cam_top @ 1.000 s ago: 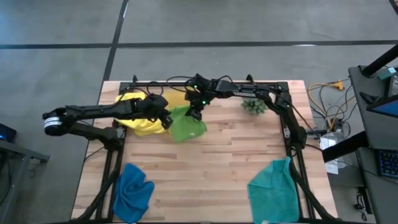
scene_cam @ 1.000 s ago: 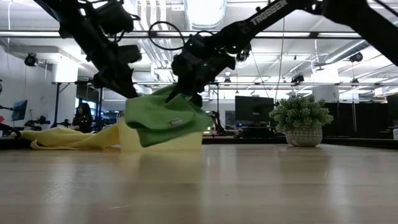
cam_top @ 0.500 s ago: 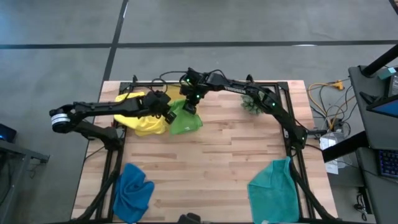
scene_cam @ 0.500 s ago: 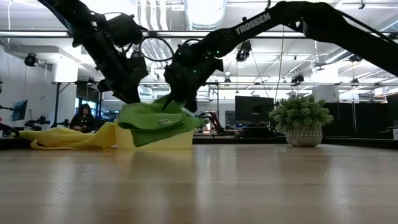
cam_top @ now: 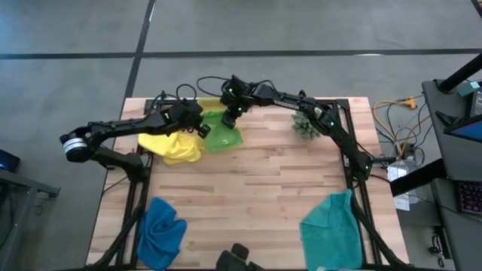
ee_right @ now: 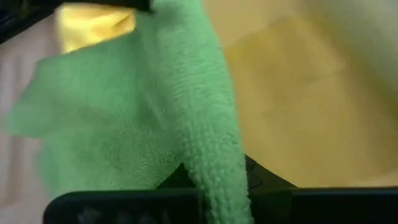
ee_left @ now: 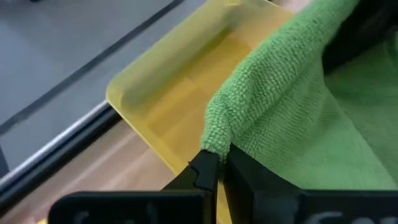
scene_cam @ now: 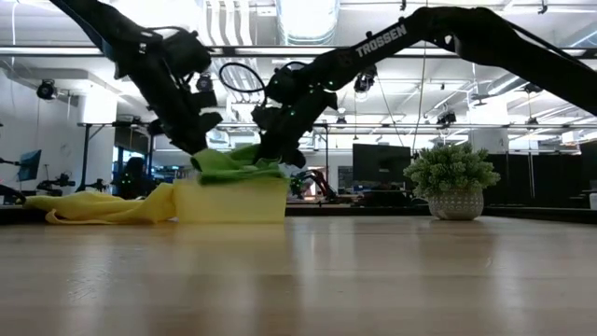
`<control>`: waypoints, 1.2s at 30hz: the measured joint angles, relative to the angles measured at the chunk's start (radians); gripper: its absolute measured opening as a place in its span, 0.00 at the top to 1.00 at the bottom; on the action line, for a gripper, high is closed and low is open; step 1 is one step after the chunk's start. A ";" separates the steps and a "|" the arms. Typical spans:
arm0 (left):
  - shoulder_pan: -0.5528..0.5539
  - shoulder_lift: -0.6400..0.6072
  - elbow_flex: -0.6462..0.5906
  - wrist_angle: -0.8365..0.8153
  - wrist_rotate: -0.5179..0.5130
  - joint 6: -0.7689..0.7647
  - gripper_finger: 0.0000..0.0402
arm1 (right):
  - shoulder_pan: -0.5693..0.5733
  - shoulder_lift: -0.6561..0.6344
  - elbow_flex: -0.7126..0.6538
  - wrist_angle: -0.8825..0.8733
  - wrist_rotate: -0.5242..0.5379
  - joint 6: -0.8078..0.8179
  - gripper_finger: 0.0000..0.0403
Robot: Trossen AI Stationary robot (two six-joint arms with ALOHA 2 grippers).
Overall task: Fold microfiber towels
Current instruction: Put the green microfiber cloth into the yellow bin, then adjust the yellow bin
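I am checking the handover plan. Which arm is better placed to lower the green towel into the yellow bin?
Neither clearly: left gripper and right gripper each pinch the lime green towel at the bin.

Lime towel draped over bin; yellow, blue, teal crumpled

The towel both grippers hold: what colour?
Lime green towel, clearest in the left wrist view.
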 joint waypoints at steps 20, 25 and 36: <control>0.068 0.208 0.013 0.210 -0.007 0.175 0.96 | -0.023 0.000 -0.010 0.026 0.120 -0.047 0.84; 0.112 0.177 0.013 0.233 -0.039 0.177 0.85 | -0.047 0.000 0.002 0.027 0.143 -0.048 0.71; 0.171 0.085 0.012 0.223 -0.022 0.176 0.70 | -0.031 -0.003 0.036 -0.071 0.026 -0.249 0.61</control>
